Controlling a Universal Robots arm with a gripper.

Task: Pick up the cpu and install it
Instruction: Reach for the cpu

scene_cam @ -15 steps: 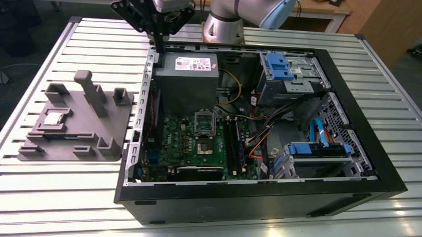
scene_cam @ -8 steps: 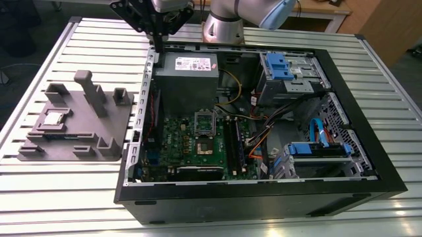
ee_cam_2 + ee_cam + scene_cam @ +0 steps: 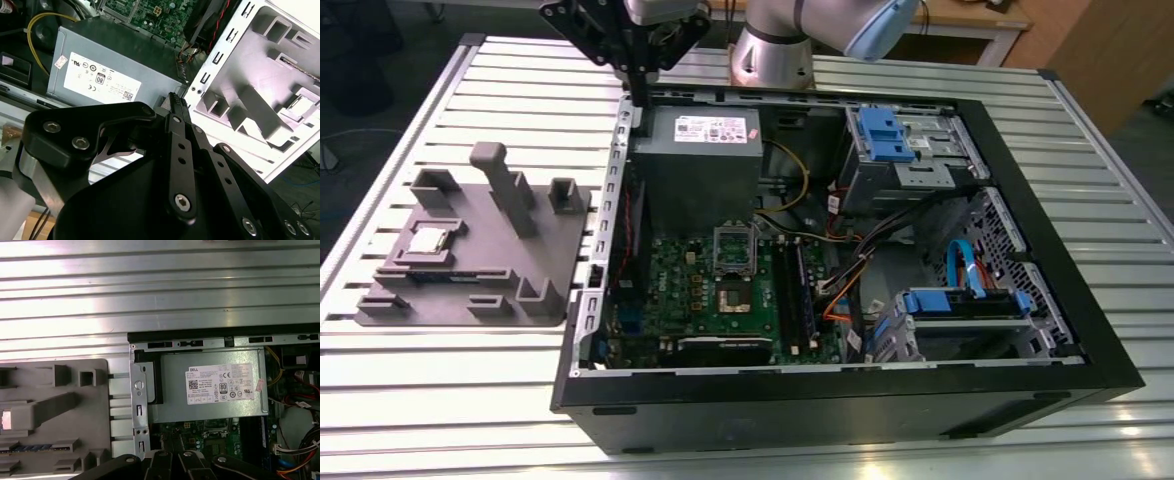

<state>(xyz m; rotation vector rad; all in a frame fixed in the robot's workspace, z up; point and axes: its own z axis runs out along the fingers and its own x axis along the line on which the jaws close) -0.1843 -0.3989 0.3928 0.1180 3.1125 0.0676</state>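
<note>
The end effector [image 3: 639, 96] hangs clenched on nothing over the far corner of the open computer case [image 3: 827, 420], at the exterior view's left, just above the grey power supply box [image 3: 700, 150]. The cpu [image 3: 427, 241] lies well apart from it, further to the exterior view's left and nearer the camera, outside the case.

A slatted metal counter [image 3: 454, 400] carries the case and, beside it, a grey fixture plate [image 3: 547, 255]. Dark floor and wooden furniture lie beyond.

The cpu is a small flat square. Its silver-grey top catches the light, and it sits level in a framed recess of the plate.
</note>
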